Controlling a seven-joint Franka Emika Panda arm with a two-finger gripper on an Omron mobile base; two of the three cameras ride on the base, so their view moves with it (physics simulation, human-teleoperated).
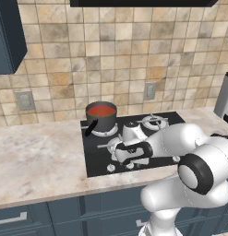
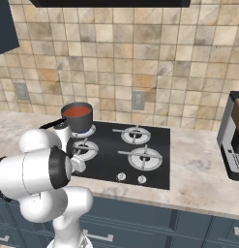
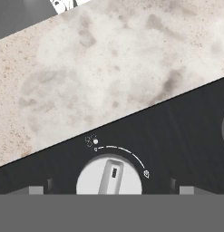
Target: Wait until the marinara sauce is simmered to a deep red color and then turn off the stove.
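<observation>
The marinara sauce (image 1: 101, 110) (image 2: 76, 112) is a smooth red disc in a small dark grey saucepan (image 1: 102, 120) (image 2: 82, 123) on the back left burner of the stove (image 1: 154, 138) (image 2: 155, 143). The pan's black handle points to the front left. My gripper (image 1: 116, 161) (image 3: 111, 190) hangs low over the stove's front left edge. It is open, with a round silver knob (image 3: 109, 177) (image 1: 111, 168) between its fingertips (image 3: 36, 190), neither of which touches the knob. The knob's pointer bar stands nearly upright in the hand view, leaning slightly right.
The marble counter (image 1: 37, 156) (image 3: 109, 68) stretches left of the cooktop. Three more knobs (image 2: 121, 177) (image 2: 141, 179) sit along the front edge. A dark appliance (image 2: 232, 140) stands on the counter at the right. A wall outlet (image 1: 150, 91) is behind the stove.
</observation>
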